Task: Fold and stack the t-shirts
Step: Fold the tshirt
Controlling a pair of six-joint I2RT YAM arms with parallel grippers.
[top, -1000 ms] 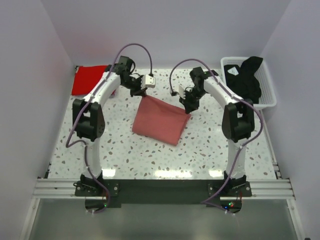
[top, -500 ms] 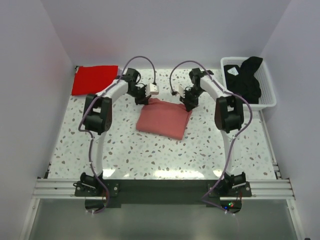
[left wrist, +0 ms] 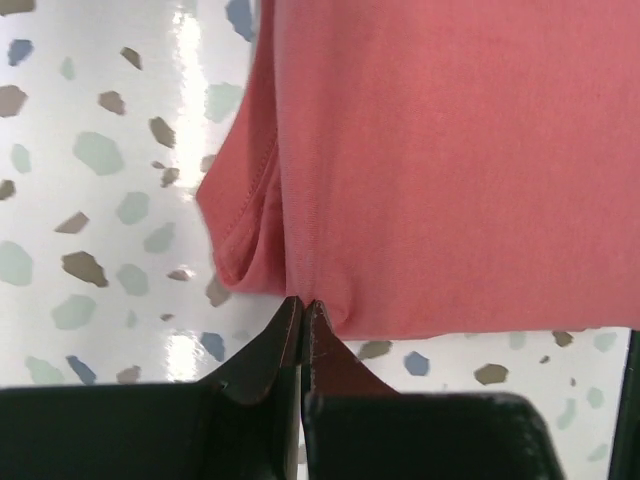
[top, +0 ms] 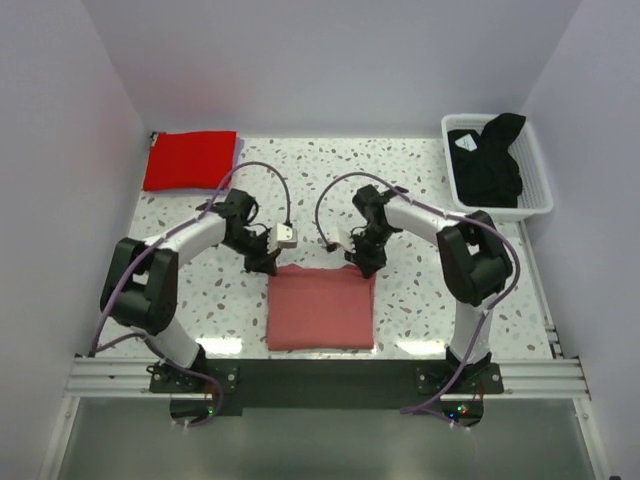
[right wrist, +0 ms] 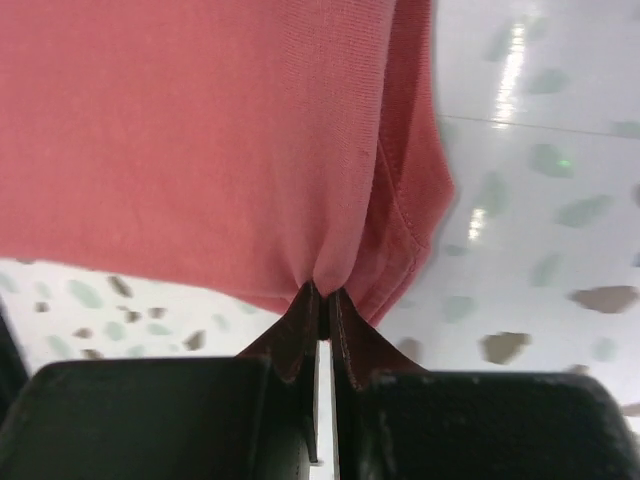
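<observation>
Where the speckled table (top: pixel 420 300) spreads between the white walls, we see bare surface to either side of the salmon-pink t-shirt (top: pixel 320 318) and across the far middle. That shirt lies folded flat as a rectangle in the near middle, its near edge just short of the table's front edge and its side edges straight. The red t-shirt (top: pixel 190 160) lies folded in the far left corner, well apart from it. The white basket (top: pixel 540 195) stands in the far right corner, with the black t-shirt (top: pixel 490 165) heaped inside and spilling over its far rim. We have our left gripper (top: pixel 266 263) at the pink shirt's far left corner and our right gripper (top: pixel 365 266) at its far right corner. In each wrist view the jaws are pressed together, pinching a small pucker of the pink hem just above the tabletop.
</observation>
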